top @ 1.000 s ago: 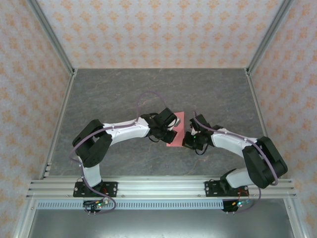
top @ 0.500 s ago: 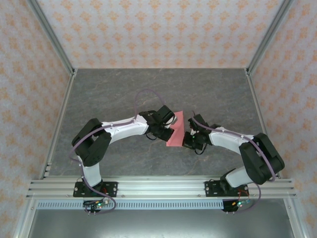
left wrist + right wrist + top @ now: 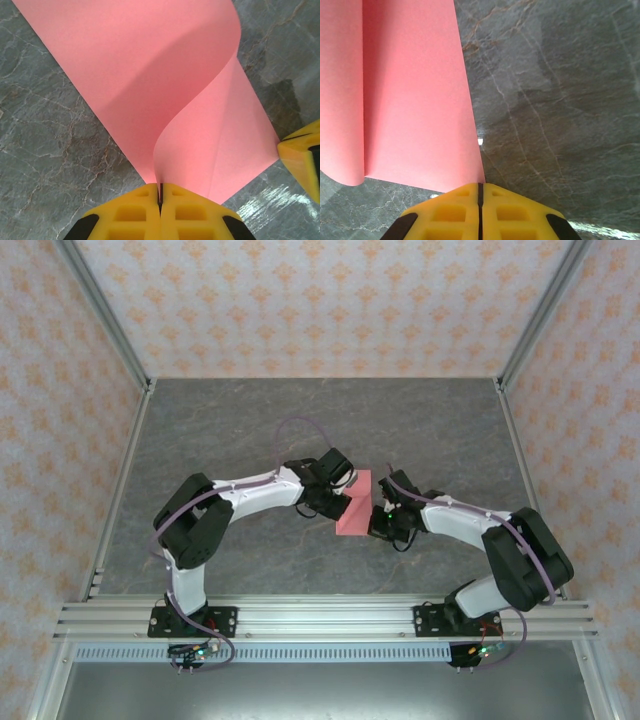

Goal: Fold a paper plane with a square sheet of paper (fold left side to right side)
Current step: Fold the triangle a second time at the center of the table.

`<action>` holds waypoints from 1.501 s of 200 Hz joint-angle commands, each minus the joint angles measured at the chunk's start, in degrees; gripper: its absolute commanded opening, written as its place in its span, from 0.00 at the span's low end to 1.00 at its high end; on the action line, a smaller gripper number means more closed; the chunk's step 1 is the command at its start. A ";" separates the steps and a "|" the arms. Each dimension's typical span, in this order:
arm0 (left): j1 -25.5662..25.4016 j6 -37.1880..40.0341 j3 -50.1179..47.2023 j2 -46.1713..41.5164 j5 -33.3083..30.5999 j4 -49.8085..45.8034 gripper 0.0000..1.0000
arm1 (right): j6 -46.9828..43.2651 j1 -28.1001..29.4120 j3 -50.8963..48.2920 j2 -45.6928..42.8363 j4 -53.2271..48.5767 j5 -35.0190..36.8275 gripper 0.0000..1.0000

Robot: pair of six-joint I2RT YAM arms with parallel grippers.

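The square sheet of paper [image 3: 354,505] lies at the middle of the table [image 3: 250,420], its left part raised in a curl. Left tool [image 3: 160,192]: closed on the lifted edge. Right tool [image 3: 480,187]: closed, tips at the sheet's near right corner; grip uncertain. Step judged: left-to-right fold underway. Next: carry the held edge across and align it with the right edge.
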 commanded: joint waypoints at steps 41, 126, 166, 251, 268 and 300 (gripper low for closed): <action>0.79 1.10 2.64 2.98 -1.13 -1.61 0.02 | -0.87 0.50 -0.38 2.23 -2.61 3.14 0.08; 1.10 1.35 4.22 4.80 -2.07 -2.22 0.02 | -0.93 0.59 -0.30 2.83 -2.89 3.10 0.08; 1.10 1.35 4.40 5.11 -2.15 -2.17 0.02 | -0.93 0.69 -0.39 2.93 -2.75 3.15 0.08; 1.18 1.41 4.43 6.03 -2.42 -2.22 0.02 | -0.90 0.80 -0.39 3.20 -2.82 3.15 0.08; 1.12 1.44 4.47 6.22 -2.43 -2.15 0.02 | -0.91 0.77 -0.36 3.29 -2.89 3.10 0.08; 1.19 1.43 4.31 6.39 -2.75 -2.15 0.02 | -0.86 0.94 -0.43 3.37 -2.93 3.30 0.08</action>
